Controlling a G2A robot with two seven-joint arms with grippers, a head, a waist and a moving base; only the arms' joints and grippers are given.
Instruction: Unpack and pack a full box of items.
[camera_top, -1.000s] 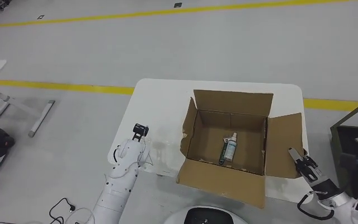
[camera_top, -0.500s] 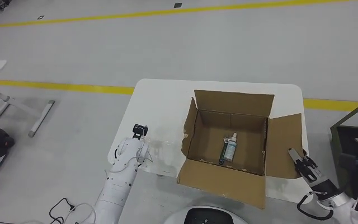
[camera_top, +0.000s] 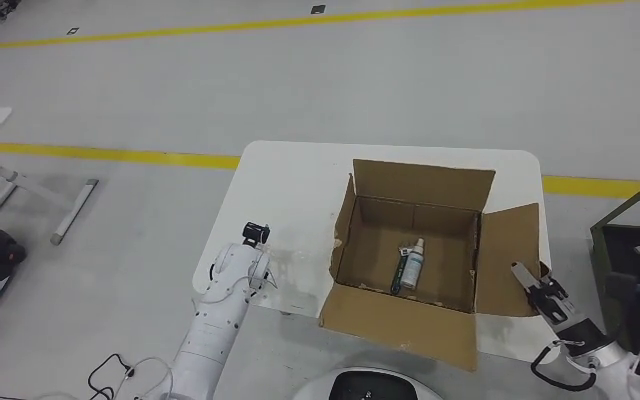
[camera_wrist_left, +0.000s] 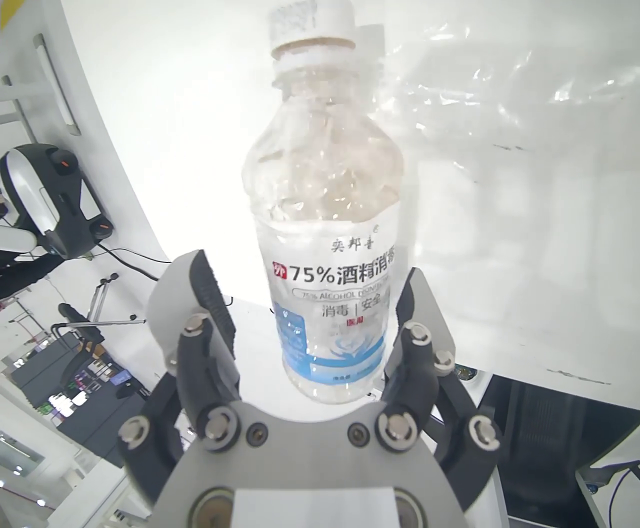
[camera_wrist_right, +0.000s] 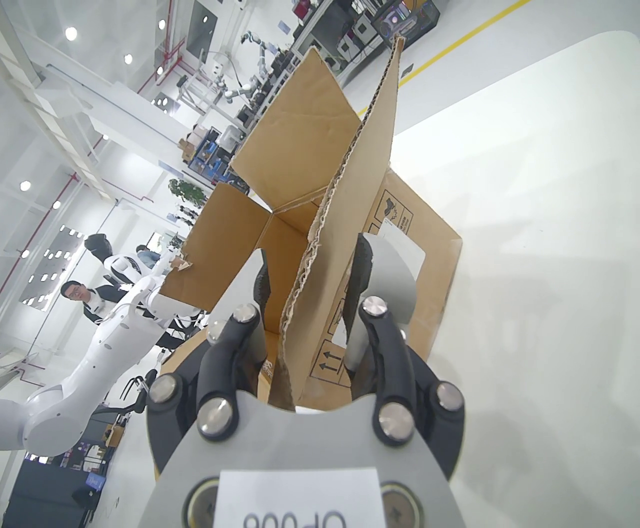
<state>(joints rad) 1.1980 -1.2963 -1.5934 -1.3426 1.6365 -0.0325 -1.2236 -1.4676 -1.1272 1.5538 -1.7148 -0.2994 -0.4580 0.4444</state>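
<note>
An open cardboard box (camera_top: 400, 320) stands on the white table (camera_top: 290, 180), all flaps out. A white spray bottle (camera_top: 410, 265) lies on its floor. Near the table's left edge my left gripper (camera_top: 266, 274) is open around the base of a clear bottle (camera_wrist_left: 325, 200) with a white cap and a blue-and-white label. One finger (camera_wrist_left: 210, 295) stands clear of the bottle and the other sits close beside it. My right gripper (camera_top: 524, 272) is at the box's right flap (camera_wrist_right: 350, 165), open, with the flap's torn edge between its fingers (camera_wrist_right: 370, 260).
Crinkled clear film (camera_wrist_left: 450, 75) lies on the table to the right of the bottle. A dark bin (camera_top: 620, 270) stands off the table's right side. The table's far left part is bare.
The box has slid a little to the right, and its right flap stands a bit steeper. My left arm has shifted slightly toward the box.
</note>
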